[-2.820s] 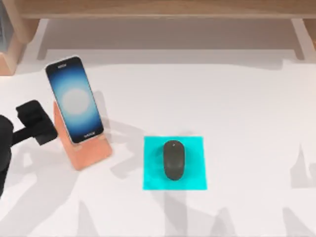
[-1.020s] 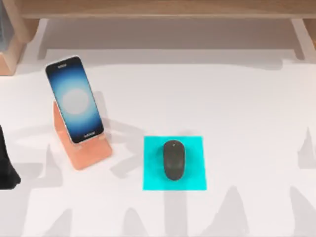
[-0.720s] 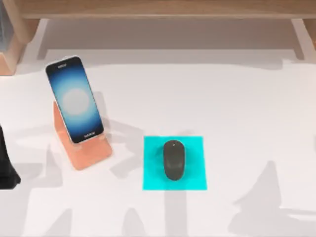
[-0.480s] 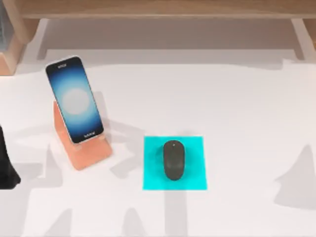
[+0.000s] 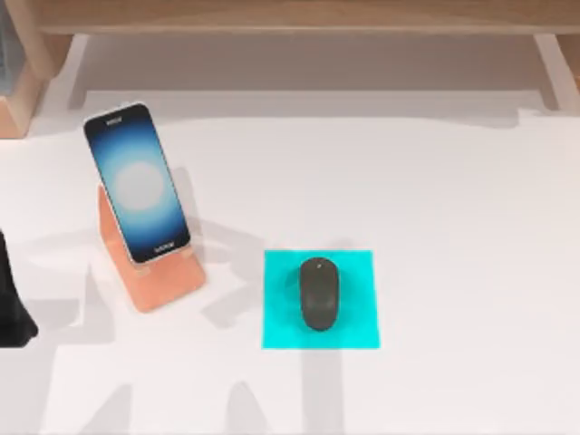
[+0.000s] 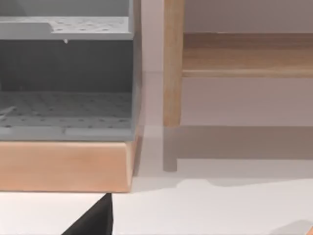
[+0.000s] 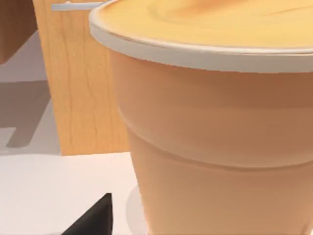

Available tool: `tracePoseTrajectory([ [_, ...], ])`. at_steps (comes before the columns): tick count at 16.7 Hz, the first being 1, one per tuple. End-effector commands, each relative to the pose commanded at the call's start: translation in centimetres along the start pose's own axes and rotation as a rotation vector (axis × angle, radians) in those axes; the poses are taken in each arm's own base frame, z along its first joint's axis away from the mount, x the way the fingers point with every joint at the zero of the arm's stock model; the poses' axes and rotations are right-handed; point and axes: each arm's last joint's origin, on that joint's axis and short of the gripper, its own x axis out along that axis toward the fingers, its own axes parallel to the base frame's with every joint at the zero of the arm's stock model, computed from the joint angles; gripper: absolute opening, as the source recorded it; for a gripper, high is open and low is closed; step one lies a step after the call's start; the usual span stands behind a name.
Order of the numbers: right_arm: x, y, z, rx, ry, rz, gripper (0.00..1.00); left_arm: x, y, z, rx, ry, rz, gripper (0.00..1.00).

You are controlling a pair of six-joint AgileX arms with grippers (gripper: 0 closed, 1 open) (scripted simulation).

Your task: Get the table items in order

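Note:
The dark grey mouse (image 5: 319, 294) lies lengthwise in the middle of the cyan mat (image 5: 281, 326), near the table's centre. To the left, the smartphone (image 5: 136, 183) leans with its screen glowing on the salmon-orange stand (image 5: 159, 285). A dark part of my left arm (image 5: 11, 304) rests at the table's left edge, apart from the stand. A black sliver of my left gripper (image 6: 95, 221) shows in the left wrist view, above the white tabletop. A like sliver of my right gripper (image 7: 95, 220) shows in the right wrist view.
A wooden shelf (image 5: 299, 14) runs along the back, with a wooden block (image 5: 16, 104) at back left. The left wrist view faces a grey perforated rack (image 6: 63, 78) on a wooden base. A large orange cup (image 7: 220, 127) and a wooden post (image 7: 78, 83) stand close before the right wrist.
My left arm has drawn back from beside the stand to the table's left edge. The shadow at the right side has slid off the table. Phone, stand, mouse and mat have not moved.

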Motion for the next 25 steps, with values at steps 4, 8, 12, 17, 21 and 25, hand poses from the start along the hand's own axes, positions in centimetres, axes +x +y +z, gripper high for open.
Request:
tracePoseTrajectory([
  [4,1.8,-0.5,-0.8,-0.038,-0.080,0.059,1.00,0.0,0.0,0.0,0.000,0.000,0.000,1.00],
  [8,2.0,-0.5,-0.8,-0.042,-0.088,0.065,1.00,0.0,0.0,0.0,0.000,0.000,0.000,1.00],
  [12,2.3,-0.5,-0.8,-0.042,-0.087,0.063,1.00,0.0,0.0,0.0,0.000,0.000,0.000,1.00],
  [17,4.9,-0.3,-0.6,-0.042,-0.088,0.065,1.00,0.0,0.0,0.0,0.000,0.000,0.000,1.00],
  [21,5.0,-0.3,-0.6,-0.042,-0.088,0.065,1.00,0.0,0.0,0.0,0.000,0.000,0.000,1.00],
  [25,5.0,-0.3,-0.6,-0.042,-0.088,0.065,0.70,0.0,0.0,0.0,0.000,0.000,0.000,1.00],
])
